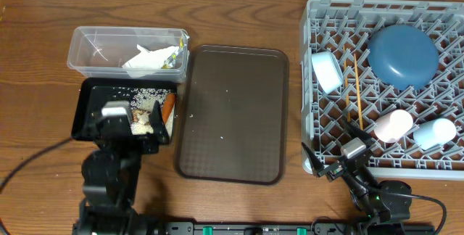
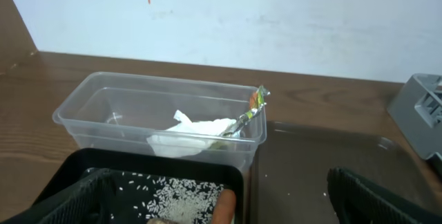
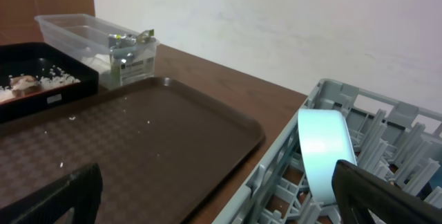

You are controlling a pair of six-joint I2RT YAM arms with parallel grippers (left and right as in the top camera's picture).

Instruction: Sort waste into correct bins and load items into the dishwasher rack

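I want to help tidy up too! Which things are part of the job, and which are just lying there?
Job: clear tub, napkin, black tray, rice, carrot, rack, blue bowl, white bowl, chopsticks, pink cup, pale-blue cup.
Just lying about: brown serving tray.

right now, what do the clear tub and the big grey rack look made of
Tub: thin clear plastic, glossy; the napkin shows through its wall. Rack: probably moulded plastic, matte grey, with a uniform lattice of pegs.
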